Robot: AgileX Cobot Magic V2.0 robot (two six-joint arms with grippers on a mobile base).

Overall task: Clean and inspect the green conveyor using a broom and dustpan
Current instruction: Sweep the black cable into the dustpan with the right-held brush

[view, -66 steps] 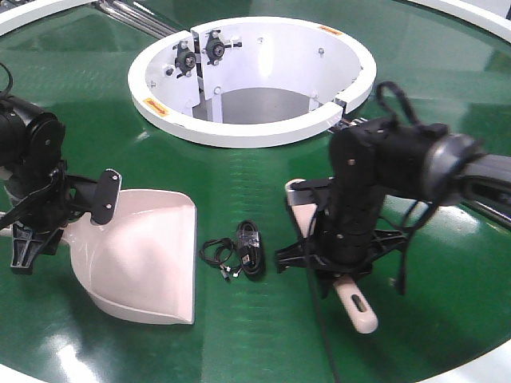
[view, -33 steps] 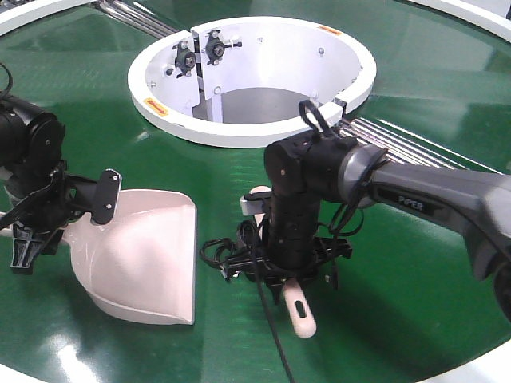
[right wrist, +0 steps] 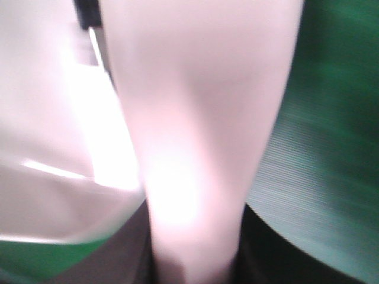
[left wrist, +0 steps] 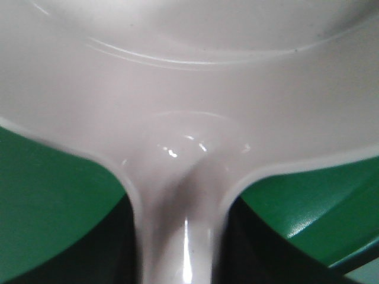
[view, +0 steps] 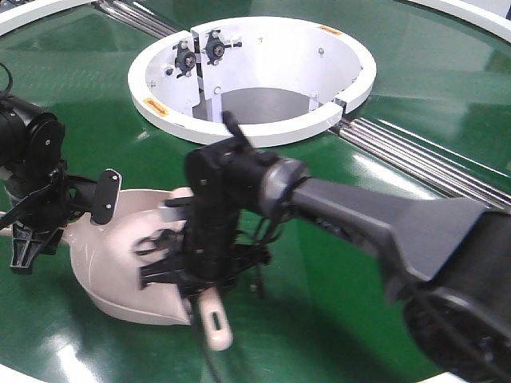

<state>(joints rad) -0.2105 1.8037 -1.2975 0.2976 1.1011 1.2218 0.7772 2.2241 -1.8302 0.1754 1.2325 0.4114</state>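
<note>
Front and wrist views during the sweep. Compared with half a second before, the right arm had swung leftward across the green conveyor (view: 431, 104), carrying the right gripper (view: 204, 270) from mid-belt to the mouth of the dustpan (view: 120, 267); the dustpan itself and the left gripper (view: 60, 219) had not shifted. The right gripper was clamped on the broom (view: 214, 319), whose handle filled the right wrist view (right wrist: 201, 148) and whose slotted end pointed toward the near edge of the belt. The left gripper was closed on the dustpan's handle, which ran between dark jaws in the left wrist view (left wrist: 183, 236). A dark cable tangle (view: 156, 239), formerly lying on the belt right of the pan, appeared blurred over the pan's floor. The broom lay across the pan's open right edge. The white ring (view: 160, 118) stood behind the pan with bare belt between them; steel roller strips (view: 415, 159) ran rightward from the ring, behind the right arm. The belt's pale outer rim (view: 16, 373) lay near the pan's lower left corner.
</note>
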